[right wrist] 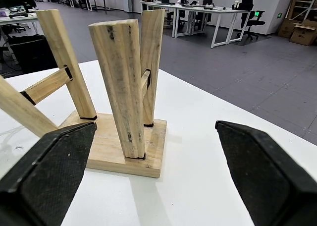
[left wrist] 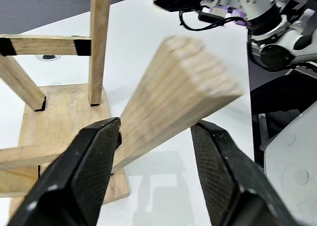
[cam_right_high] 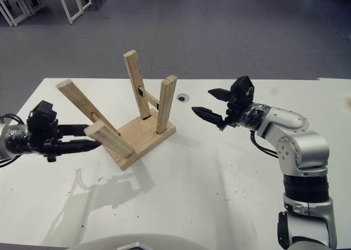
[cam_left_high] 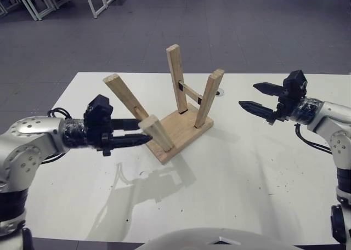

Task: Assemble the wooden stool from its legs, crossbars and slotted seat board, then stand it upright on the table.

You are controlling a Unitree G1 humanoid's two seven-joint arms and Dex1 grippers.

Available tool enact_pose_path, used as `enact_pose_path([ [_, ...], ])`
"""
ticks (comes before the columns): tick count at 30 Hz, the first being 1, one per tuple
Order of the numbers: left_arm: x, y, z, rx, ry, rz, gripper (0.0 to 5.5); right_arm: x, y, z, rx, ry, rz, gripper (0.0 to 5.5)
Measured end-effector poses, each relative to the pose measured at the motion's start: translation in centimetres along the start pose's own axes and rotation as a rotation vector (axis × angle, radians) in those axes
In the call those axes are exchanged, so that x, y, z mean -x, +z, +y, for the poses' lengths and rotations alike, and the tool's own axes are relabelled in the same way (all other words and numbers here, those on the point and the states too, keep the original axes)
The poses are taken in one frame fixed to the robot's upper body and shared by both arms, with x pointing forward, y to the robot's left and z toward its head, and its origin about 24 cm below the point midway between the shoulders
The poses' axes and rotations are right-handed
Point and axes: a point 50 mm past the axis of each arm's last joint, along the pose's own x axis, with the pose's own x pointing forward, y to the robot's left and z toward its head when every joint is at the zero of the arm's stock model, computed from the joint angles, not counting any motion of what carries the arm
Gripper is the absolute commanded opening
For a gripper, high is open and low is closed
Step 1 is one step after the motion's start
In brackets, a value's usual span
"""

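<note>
The wooden stool lies upside down mid-table, its seat board flat on the white top. Two legs stand nearly upright, joined by a crossbar. A third leg leans outward to the left. The near-left leg also tilts, and my left gripper is closing on its free end; the left wrist view shows one finger on each side of that leg. My right gripper hangs open above the table right of the stool, with nothing between its fingers.
A small round hole sits in the table just behind the stool. A black cable trails under the right arm. White desks and chairs stand on the grey floor beyond the far edge.
</note>
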Motion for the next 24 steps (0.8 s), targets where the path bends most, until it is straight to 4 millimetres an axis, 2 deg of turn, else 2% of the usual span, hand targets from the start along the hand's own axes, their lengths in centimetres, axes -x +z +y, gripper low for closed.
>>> enact_pose_path([
  [2, -0.6, -0.5, 1.9, -0.109, 0.127, 0.000, 1.71, 0.1, 0.0, 0.1, 0.003, 0.020, 0.001, 4.44],
  [4, -1.1, -0.9, 2.5, -0.151, 0.175, -0.001, 1.55, 0.2, 0.0, 0.1, 0.005, 0.030, 0.006, 4.44],
  [9, -1.7, -0.7, 0.5, -0.115, 0.067, 0.009, 1.55, 0.5, -0.2, -0.3, 0.000, 0.024, 0.025, 4.44],
  [13, -2.2, 0.1, 1.3, -0.122, 0.168, -0.035, 1.55, 0.7, -0.8, -0.3, -0.008, 0.005, 0.032, 4.44],
  [16, -2.6, 0.4, 0.5, -0.102, 0.148, -0.030, 1.55, 0.7, -1.0, -0.3, -0.011, -0.005, 0.035, 4.44],
  [19, -2.7, -0.1, -1.2, -0.066, 0.061, 0.035, 1.99, 0.8, -1.1, -0.2, -0.012, -0.008, 0.036, 4.44],
  [24, -2.0, 0.3, -1.6, -0.099, 0.098, 0.090, 2.78, 0.9, -1.1, -0.1, -0.012, -0.022, 0.030, 4.44],
])
